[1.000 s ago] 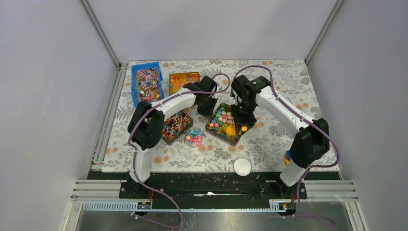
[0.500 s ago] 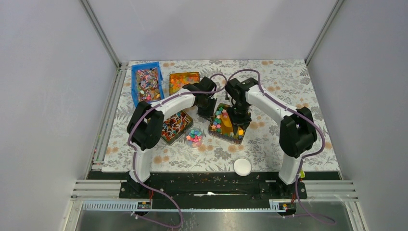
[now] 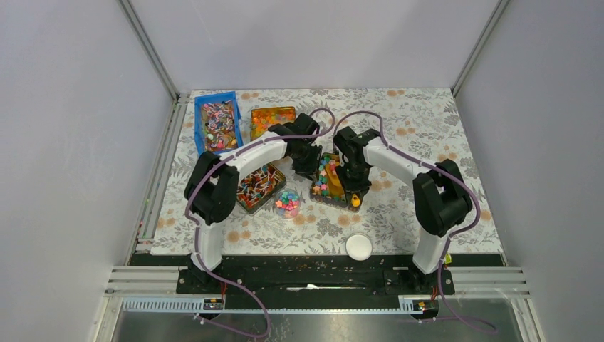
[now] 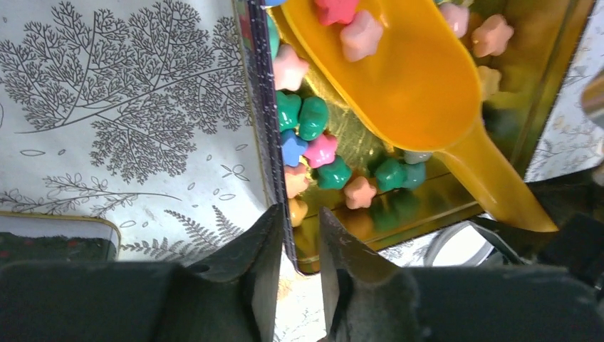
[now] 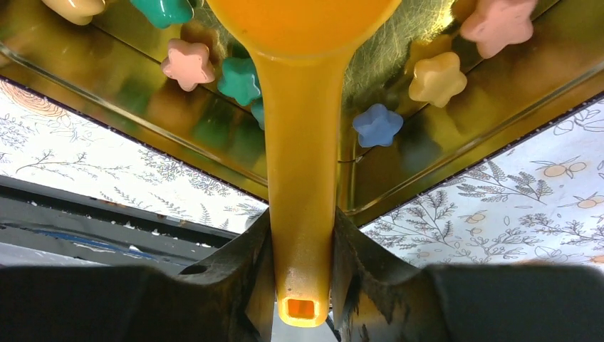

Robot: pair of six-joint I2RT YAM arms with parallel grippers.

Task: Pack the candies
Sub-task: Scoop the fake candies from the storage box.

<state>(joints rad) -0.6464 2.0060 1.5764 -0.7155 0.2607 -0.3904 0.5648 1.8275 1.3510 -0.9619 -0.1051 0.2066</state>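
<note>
Pastel star-shaped candies (image 3: 325, 173) lie in a gold tray (image 3: 335, 206) at mid table. My left gripper (image 3: 308, 162) is opening around the tray's dark side wall (image 4: 262, 135), one finger outside and one inside. My right gripper (image 3: 354, 187) is shut on the handle of a yellow scoop (image 5: 302, 178). The scoop's bowl (image 4: 399, 78) lies in the tray with a few pink candies (image 4: 360, 35) in it. Loose candies (image 5: 377, 125) lie on the tray floor around the handle. A small clear cup (image 3: 288, 203) holding candies stands left of the tray.
A white lid (image 3: 359, 246) lies near the front edge. A tray of stick sweets (image 3: 258, 187) sits left of the cup. A blue bin (image 3: 217, 127) and a tray of orange beads (image 3: 272, 118) stand at the back left.
My right arm has lowered, bringing the scoop down into the tray. The tray has turned a little under my left gripper's hold.
</note>
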